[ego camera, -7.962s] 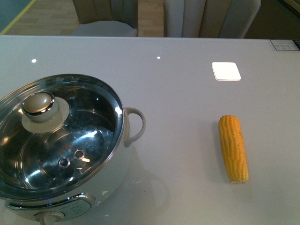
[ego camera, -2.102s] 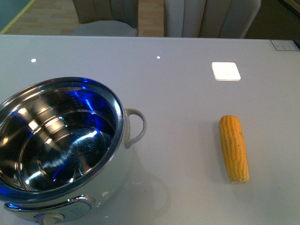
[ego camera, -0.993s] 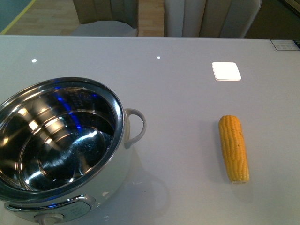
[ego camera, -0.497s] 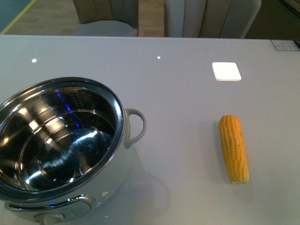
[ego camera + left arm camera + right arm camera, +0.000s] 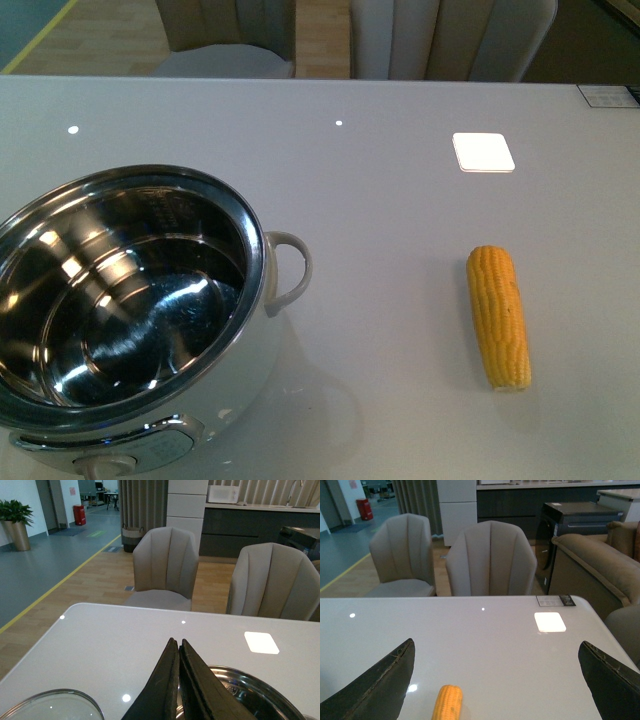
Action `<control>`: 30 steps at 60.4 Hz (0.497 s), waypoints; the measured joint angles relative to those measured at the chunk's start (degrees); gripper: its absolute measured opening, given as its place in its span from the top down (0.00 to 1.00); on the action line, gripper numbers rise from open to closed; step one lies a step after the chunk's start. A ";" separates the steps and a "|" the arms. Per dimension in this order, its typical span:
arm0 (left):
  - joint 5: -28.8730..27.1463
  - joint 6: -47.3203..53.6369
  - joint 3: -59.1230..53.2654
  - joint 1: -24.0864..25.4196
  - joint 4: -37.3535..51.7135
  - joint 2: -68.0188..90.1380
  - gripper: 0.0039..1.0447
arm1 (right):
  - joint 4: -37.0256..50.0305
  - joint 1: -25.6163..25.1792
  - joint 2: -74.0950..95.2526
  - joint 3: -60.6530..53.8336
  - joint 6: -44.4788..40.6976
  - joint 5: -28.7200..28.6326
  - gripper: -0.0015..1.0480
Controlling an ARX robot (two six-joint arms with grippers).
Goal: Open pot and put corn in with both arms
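One pot [image 5: 256, 262] at the table's near left: white body, mirror-bright steel bowl and rim, one white loop handle [image 5: 288, 270], uncovered. One glass lid [image 5: 55, 706] rests on the glossy pale table [image 5: 380, 180], apart from the pot. One corn [image 5: 498, 317], yellow with ribbed kernel rows and a blunt pale near end, lies well right of the pot. The corner label [image 5: 607, 95] is unreadable. Your left gripper [image 5: 176, 642] has its black fingers pressed together, holding nothing. Your right gripper [image 5: 496, 645] is spread wide, and you see the corn between its fingers.

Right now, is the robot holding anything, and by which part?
Nothing. The left gripper is shut empty, the right gripper open, and the corn lies untouched on the table.
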 joint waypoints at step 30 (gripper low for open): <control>0.00 0.02 0.02 -0.04 -15.47 -14.10 0.97 | 0.00 0.00 0.00 0.00 0.00 0.02 0.08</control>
